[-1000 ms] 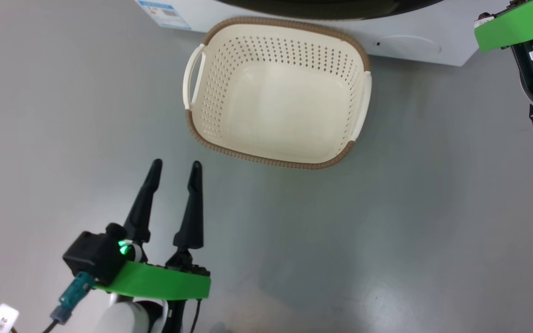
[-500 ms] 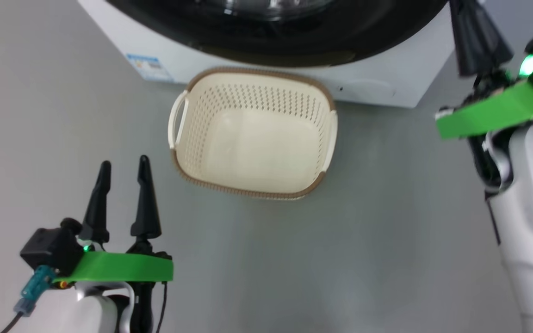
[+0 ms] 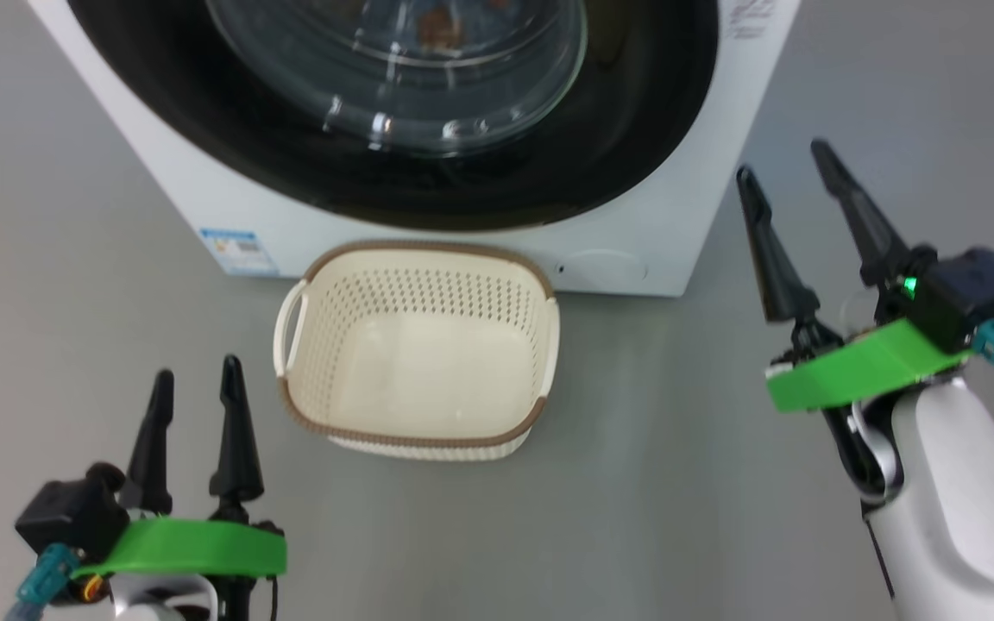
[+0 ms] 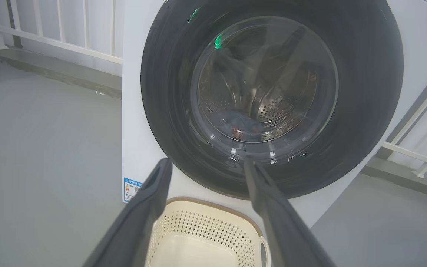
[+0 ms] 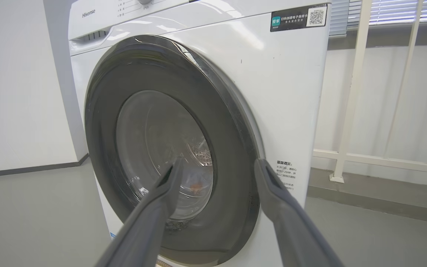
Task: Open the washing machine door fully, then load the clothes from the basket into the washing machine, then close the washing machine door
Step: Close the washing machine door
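Washing machine door (image 3: 652,129) fills the top centre of the head view, lying flush w/ the white front of the washing machine (image 3: 661,250) as far as can be told; the clothes (image 4: 240,125) show as a blue-and-orange heap low in the drum, seen thru the glass at centre of the left wrist view. The basket (image 3: 418,247) sits mid-frame on the floor, just in front of the machine, nothing in it. Left tool (image 3: 197,369), lower left: fingers spread, holding nothing; right tool (image 3: 782,159), at the right beside the machine's front corner: fingers spread too, pinching nothing, clear of the door. Task looks about done. Risks: door may be pushed to but not latched (no catch visible, so can't confirm), and could drift open; right tool is near the cabinet edge, so a careless retreat or waist turn could clip the door rim; a low arm could also knock the basket.
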### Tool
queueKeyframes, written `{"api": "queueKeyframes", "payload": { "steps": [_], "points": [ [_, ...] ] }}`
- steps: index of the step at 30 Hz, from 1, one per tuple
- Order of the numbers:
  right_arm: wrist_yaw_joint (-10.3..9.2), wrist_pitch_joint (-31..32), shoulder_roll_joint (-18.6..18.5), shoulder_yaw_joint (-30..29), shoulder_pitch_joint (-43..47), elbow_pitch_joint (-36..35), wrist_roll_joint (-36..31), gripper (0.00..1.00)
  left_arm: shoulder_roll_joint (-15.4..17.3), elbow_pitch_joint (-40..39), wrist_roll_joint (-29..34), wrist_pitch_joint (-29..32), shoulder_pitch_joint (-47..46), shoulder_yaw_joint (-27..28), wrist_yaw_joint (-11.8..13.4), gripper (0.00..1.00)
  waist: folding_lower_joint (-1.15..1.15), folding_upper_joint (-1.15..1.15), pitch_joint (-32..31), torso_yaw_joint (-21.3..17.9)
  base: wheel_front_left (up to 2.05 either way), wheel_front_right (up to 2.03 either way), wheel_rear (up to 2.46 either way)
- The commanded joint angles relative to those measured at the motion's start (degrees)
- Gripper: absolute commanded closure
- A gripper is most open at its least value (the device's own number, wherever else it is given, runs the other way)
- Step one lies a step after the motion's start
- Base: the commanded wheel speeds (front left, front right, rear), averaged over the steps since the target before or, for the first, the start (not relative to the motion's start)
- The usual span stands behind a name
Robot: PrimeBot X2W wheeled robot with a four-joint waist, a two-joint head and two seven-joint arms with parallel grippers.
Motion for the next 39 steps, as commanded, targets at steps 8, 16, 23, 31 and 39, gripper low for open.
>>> {"api": "queueKeyframes", "payload": {
  "steps": [8, 16, 23, 31, 39],
  "points": [
    [-0.35, 0.16, 0.37, -0.32, 8.95, -5.65, -1.46, 0.00, 0.98, 1.29, 2.65, -0.36, 2.08, 1.72, -1.14, 0.00, 0.00, 0.00, -6.71, -4.22, 0.00, 0.00, 0.00],
    [-0.35, 0.16, 0.03, -3.10, 17.44, -8.31, -2.43, 0.00, 0.98, 3.94, 4.15, -0.36, 3.56, 1.59, -0.68, 0.00, 0.00, 0.00, -9.10, -6.06, 0.00, 0.00, 0.00],
    [-0.35, 0.16, 0.34, -3.72, 22.65, -9.29, -4.03, 0.00, 0.98, 4.22, 5.60, -0.36, 5.76, 3.64, -0.63, 0.00, 0.00, 0.00, -11.29, -8.31, 0.00, 0.00, 0.00],
    [-0.35, 0.16, 2.08, -4.53, 26.47, -9.92, -6.02, 0.00, 0.98, 4.35, 5.85, -0.36, 7.63, 4.77, -0.96, 0.00, 0.00, 0.00, -12.91, -10.36, 0.00, 0.00, 0.00],
    [-0.35, 0.16, 3.83, -5.85, 29.04, -9.51, -7.77, 0.00, 0.98, 4.73, 6.26, -0.36, 9.02, 5.77, -1.19, 0.00, 0.00, 0.00, -14.11, -11.86, 0.00, 0.00, 0.00]
  ]
}}
